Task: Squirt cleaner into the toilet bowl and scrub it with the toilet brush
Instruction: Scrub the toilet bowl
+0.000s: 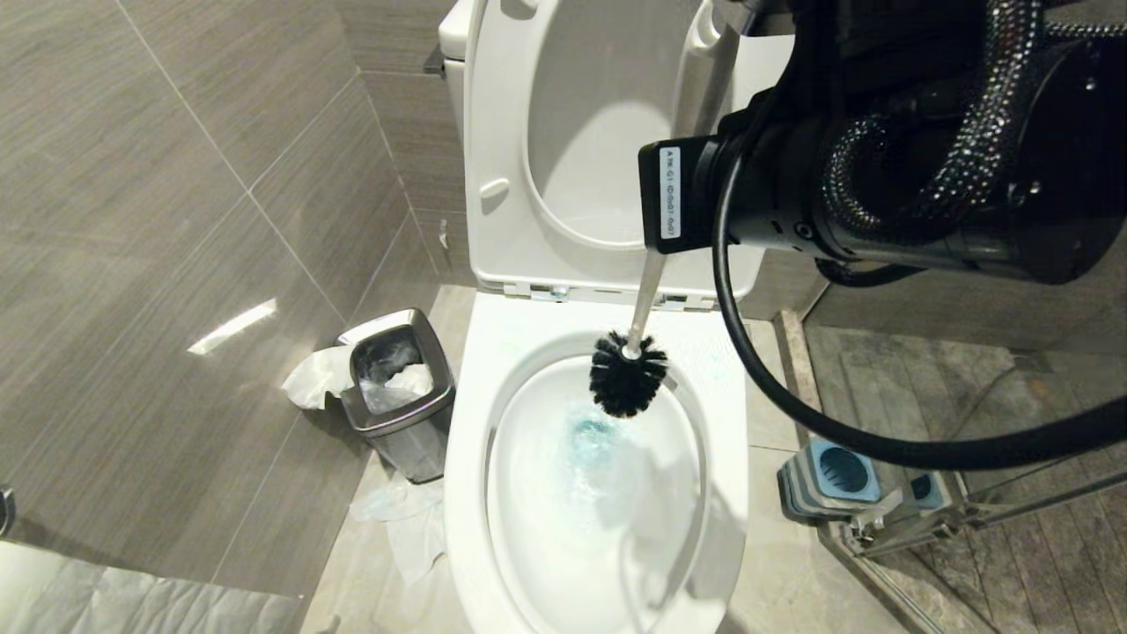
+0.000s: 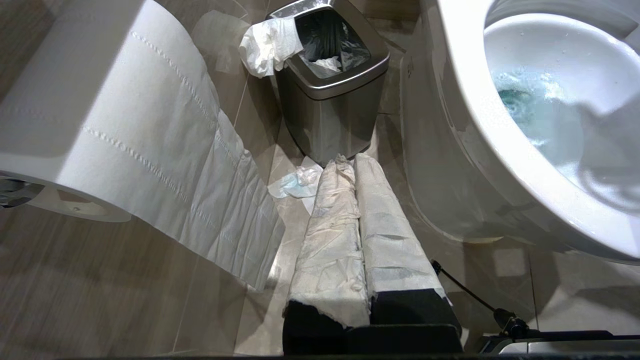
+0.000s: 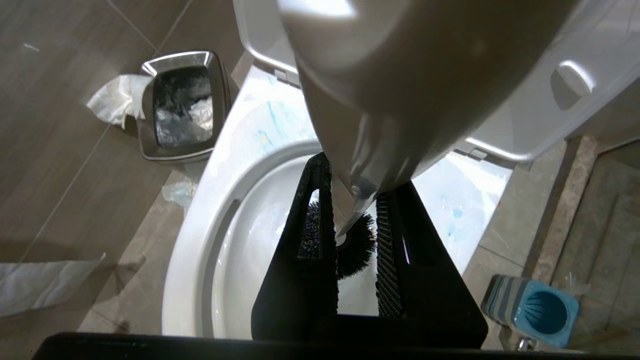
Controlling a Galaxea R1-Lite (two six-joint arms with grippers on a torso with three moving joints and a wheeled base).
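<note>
The toilet bowl (image 1: 467, 493) stands open, seat and lid raised. Pale blue cleaner (image 1: 592, 436) tints the water and streaks the rim (image 3: 272, 122). My right gripper (image 3: 357, 175) is shut on the white handle of the toilet brush (image 1: 627, 374), high above the back of the bowl. The handle slants down, and the dark bristle head hangs at the bowl's rear wall, just above the blue water. My left gripper (image 2: 350, 160) is shut with nothing in it, its fingers wrapped in white paper. It is parked low beside the bowl (image 2: 465, 100), pointing at the bin.
A steel waste bin (image 1: 401, 392) with paper hanging over its edge stands left of the toilet. Crumpled paper (image 1: 414, 519) lies on the floor. The blue-and-grey brush holder (image 1: 832, 475) sits right of the bowl by a glass door frame (image 1: 968, 519). A toilet-paper roll (image 2: 100, 115) hangs near my left gripper.
</note>
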